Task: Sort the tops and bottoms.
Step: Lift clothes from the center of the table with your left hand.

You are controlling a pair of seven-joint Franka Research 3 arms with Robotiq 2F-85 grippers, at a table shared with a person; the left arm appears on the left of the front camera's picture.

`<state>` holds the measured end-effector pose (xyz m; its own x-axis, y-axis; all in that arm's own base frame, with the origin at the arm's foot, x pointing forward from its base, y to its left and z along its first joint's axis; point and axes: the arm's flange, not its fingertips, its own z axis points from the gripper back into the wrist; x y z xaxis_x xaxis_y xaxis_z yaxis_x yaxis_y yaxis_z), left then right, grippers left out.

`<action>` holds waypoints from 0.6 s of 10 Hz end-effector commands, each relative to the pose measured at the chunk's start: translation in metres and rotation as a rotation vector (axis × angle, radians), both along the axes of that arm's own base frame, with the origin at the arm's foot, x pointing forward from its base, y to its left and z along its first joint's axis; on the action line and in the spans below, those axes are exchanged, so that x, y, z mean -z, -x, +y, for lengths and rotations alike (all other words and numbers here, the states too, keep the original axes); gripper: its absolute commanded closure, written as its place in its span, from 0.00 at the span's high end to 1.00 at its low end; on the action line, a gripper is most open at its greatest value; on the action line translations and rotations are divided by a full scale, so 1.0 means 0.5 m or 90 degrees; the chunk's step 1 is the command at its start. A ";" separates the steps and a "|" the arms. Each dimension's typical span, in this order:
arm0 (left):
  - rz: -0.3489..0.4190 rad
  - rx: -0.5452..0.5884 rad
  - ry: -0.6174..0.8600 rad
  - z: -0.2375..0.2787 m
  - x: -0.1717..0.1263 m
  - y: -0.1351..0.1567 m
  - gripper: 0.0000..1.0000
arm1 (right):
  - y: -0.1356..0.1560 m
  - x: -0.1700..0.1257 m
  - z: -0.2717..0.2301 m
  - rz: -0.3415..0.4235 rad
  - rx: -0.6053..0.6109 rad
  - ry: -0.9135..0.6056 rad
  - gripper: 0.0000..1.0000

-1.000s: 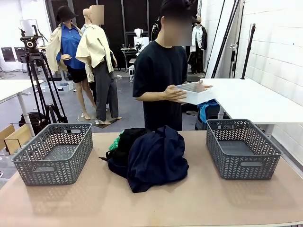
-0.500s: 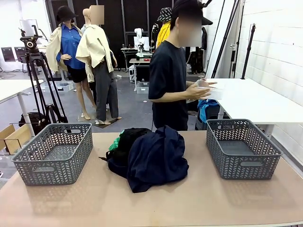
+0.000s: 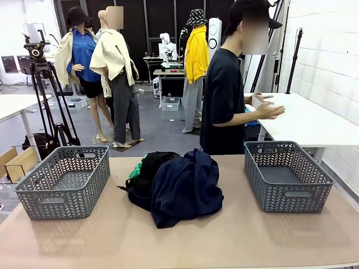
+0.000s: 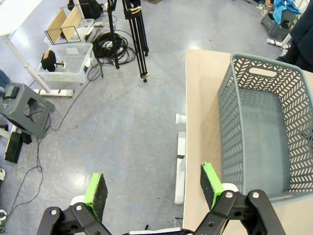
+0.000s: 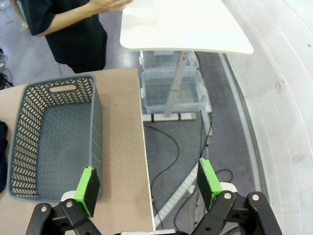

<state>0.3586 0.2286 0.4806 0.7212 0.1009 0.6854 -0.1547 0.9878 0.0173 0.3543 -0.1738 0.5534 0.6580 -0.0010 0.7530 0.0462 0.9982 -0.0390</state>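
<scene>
Nothing is sorted yet: both baskets stand bare and no garment is lifted. The left pincer (image 4: 151,171) hangs wide open and holds nothing. It straddles the end edge of the worktop (image 4: 200,98), with one finger over the floor (image 4: 98,122) and the other beside the left basket (image 4: 259,132), which lies just ahead of it. The right pincer (image 5: 145,166) is likewise spread and bare, astride the opposite edge. The right basket (image 5: 54,142) is close ahead of it and cables (image 5: 168,161) trail below. The pile (image 3: 185,190) — navy on top, black and a bit of green behind — sits well inward of both pincers, between the baskets. Next, I'd say, one arm must swing inward past its basket and pinch the top navy piece. There is open worktop on the pile's near side — the person (image 3: 224,106) stands beyond the far edge, turned aside.
</scene>
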 end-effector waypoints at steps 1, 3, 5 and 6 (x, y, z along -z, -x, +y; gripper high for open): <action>0.001 -0.002 -0.001 0.005 0.002 0.003 1.00 | -0.001 0.001 -0.001 0.000 0.000 -0.002 1.00; 0.001 -0.002 -0.001 0.005 0.002 0.003 1.00 | -0.001 0.001 -0.001 0.000 0.000 -0.002 1.00; 0.001 -0.002 -0.001 0.005 0.002 0.003 1.00 | -0.001 0.001 -0.001 0.000 0.000 -0.002 1.00; 0.001 -0.002 -0.001 0.005 0.002 0.003 1.00 | -0.001 0.001 -0.001 0.000 0.000 -0.002 1.00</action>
